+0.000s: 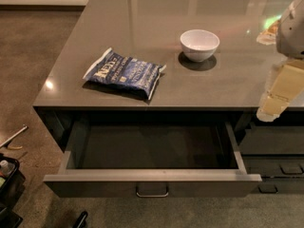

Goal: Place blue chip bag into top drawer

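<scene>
The blue chip bag (124,73) lies flat on the grey countertop (142,27), near its front edge and left of centre. The top drawer (152,176) is pulled open below it and looks empty inside; its metal pull handle (152,193) is at the centre of the front. My gripper (281,91) hangs at the right edge of the view, over the counter's front right part and well to the right of the bag. It holds nothing that I can see.
A white bowl (199,44) stands on the counter to the right of the bag. Narrower grey drawers (273,163) are shut at the lower right. Dark objects (7,175) sit on the floor at the lower left.
</scene>
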Robot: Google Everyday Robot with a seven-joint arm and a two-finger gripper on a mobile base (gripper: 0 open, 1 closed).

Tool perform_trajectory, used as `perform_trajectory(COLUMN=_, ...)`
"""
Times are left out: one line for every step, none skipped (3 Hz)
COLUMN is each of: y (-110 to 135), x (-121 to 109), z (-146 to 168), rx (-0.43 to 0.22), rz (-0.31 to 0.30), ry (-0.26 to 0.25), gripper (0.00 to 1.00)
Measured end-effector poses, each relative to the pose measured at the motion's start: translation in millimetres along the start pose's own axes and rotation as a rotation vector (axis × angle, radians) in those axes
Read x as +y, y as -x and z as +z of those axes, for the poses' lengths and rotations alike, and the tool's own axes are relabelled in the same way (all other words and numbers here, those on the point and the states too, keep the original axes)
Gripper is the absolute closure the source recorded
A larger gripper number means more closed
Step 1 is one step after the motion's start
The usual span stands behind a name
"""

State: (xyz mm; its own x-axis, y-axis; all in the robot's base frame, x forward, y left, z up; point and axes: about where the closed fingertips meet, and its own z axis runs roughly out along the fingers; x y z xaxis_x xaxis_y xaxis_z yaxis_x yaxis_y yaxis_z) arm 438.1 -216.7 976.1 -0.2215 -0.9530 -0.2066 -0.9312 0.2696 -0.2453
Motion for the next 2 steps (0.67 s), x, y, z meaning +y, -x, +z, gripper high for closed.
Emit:
perform_trajectory(y=0, x=0, z=0, rx=0.000, rz=0.000, ry=0.000, gripper=0.00)
perform_trajectory(y=18, x=-4, z=2, rx=-0.094, rz=0.004, ry=-0.010, gripper=0.00)
